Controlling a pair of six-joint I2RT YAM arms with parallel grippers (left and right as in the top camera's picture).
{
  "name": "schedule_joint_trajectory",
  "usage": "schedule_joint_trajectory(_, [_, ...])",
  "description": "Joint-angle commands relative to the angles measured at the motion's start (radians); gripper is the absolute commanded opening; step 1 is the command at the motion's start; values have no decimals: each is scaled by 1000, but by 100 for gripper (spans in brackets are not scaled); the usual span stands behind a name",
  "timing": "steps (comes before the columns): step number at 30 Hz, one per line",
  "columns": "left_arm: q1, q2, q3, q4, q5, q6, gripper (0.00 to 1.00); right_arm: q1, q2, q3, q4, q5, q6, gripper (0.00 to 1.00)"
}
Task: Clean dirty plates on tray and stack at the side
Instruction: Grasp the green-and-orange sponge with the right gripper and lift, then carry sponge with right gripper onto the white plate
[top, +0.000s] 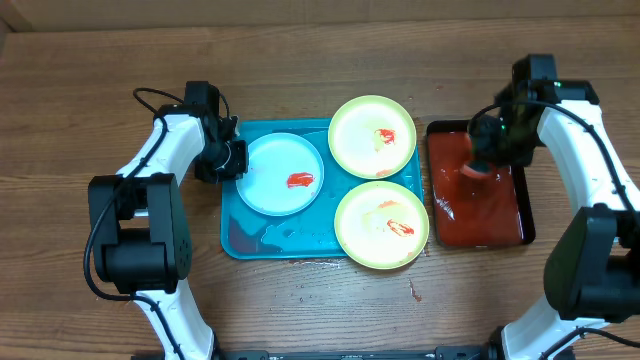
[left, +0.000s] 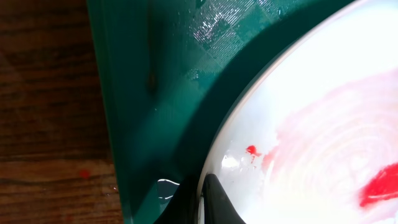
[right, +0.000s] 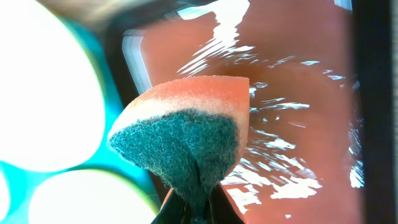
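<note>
The left pincer (top: 230, 158) is pinching the rim of the light blue plate (top: 281, 174), at the upper left of the turquoise tray (top: 262, 245). The right pincer (top: 478, 165) is squeezing a sponge (right: 186, 137) over the dark red tray (top: 500, 232). I am judging that the wet rim may be slipping out when lifted. The lime-rimmed plates (top: 372, 136) are crowding the frame's middle, and open bench (top: 60, 100) is lying at the left.

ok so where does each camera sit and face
overhead: above the table, looking straight down on turquoise tray, red tray, both arms.
left wrist: on the left arm, facing down at the blue plate; left gripper shows.
right wrist: facing down at red tray; right gripper holds sponge.
shared: red tray, overhead and right wrist.
</note>
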Motion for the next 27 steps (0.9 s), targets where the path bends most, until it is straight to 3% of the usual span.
schedule_joint_trajectory(1, [-6,19,-24,19,-34,1,4,97,-24,75,2,-122,3,4])
schedule_joint_trajectory(12, [-6,19,-24,23,-34,1,4,506,64,312,121,59,227,4])
schedule_joint_trajectory(19, [-6,19,-24,23,-33,0,4,628,232,318,249,-2,292,4])
schedule_joint_trajectory(27, [-6,19,-24,23,-25,1,4,684,391,347,224,-3,318,4])
